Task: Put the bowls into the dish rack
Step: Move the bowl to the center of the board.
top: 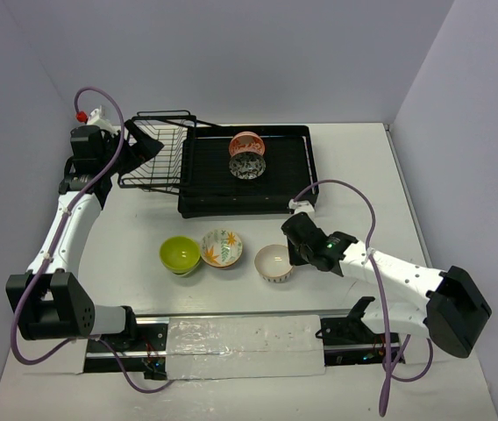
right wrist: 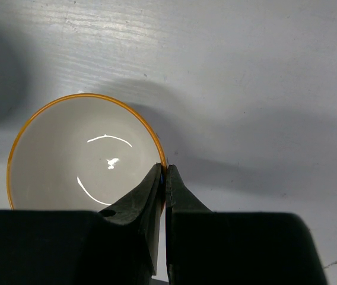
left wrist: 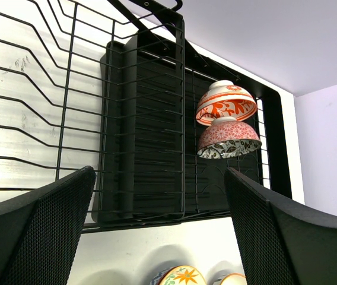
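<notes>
At upper left the left gripper [top: 142,140] is held wide open, empty, beside the rack [top: 231,209]; right of centre the cream bowl [top: 274,261] is pinched at its rim by the closed right gripper [right wrist: 164,169]; a level lift clear of the leaf-patterned bowl [top: 221,248] is advised.

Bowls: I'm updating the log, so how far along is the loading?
Done: the orange bowl and the pink patterned bowl sit in the rack. In hand: the right gripper is shut on the cream bowl's rim. Left: the green bowl and leaf bowl, on the table. The left gripper is open and empty.
</notes>
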Controlling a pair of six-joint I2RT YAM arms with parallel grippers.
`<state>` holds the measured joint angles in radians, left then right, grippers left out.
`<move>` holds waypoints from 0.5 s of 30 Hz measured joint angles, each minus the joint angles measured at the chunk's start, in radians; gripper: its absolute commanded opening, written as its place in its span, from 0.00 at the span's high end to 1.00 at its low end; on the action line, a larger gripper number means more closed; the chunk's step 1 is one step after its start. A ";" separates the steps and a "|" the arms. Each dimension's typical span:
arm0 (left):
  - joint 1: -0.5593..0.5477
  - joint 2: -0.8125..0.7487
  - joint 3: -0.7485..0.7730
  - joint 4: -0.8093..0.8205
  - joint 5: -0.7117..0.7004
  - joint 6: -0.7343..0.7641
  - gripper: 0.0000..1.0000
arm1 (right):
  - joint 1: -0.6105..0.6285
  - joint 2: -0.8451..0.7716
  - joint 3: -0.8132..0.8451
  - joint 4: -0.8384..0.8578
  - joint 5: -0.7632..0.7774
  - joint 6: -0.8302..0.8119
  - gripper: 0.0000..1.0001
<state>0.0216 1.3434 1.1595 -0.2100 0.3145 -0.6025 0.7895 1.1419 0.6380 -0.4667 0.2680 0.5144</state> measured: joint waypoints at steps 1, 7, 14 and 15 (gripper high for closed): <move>0.000 0.000 0.000 0.000 0.000 0.000 0.05 | 0.000 0.000 0.000 -0.002 -0.001 0.002 0.96; 0.000 -0.006 0.000 -0.001 -0.002 0.000 0.05 | 0.000 0.001 0.004 -0.020 -0.010 0.005 0.87; 0.000 -0.006 0.000 -0.001 -0.002 0.001 0.05 | 0.000 0.018 0.010 -0.040 -0.034 0.008 0.77; 0.000 -0.006 0.000 -0.001 -0.002 0.002 0.05 | 0.000 0.022 0.011 -0.040 -0.036 0.009 0.76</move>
<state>0.0216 1.3376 1.1595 -0.2111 0.3122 -0.6006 0.7895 1.1641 0.6487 -0.5072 0.2321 0.5232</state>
